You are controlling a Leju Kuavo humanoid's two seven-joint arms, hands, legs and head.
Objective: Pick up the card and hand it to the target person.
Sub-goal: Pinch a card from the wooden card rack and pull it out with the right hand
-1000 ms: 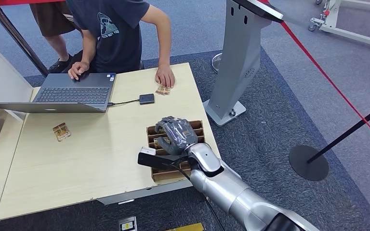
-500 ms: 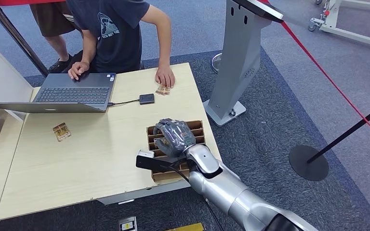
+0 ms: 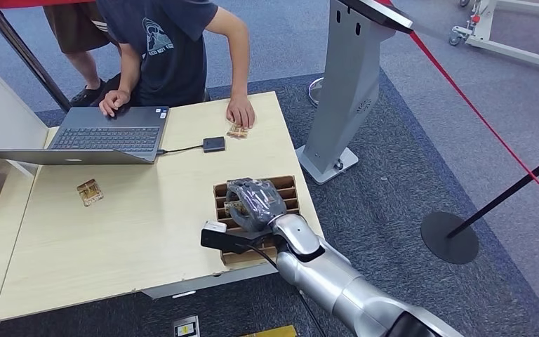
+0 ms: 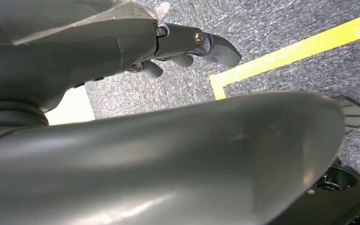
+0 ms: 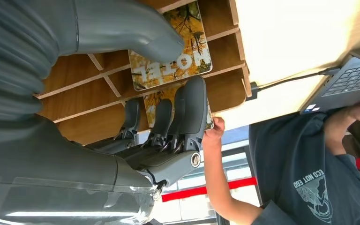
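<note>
Far to the left of the right hand [image 3: 255, 202] a loose card [image 3: 89, 192] lies on the table [image 3: 126, 232], and beyond it, up-left of the hand, a laptop [image 3: 105, 137] stands open before a person [image 3: 161, 49] whose hand [image 3: 240, 112] rests on another small card [image 3: 236, 131] straight beyond the robot's hand. The right hand reaches down into the slotted wooden box [image 3: 287, 189] at the table's near right edge, its thumb [image 5: 136, 33] and fingers [image 5: 187, 110] closing on the orange card [image 5: 171, 58] standing in a slot. The left hand [image 4: 187, 44] hangs over the carpet, fingers curled and holding nothing.
</note>
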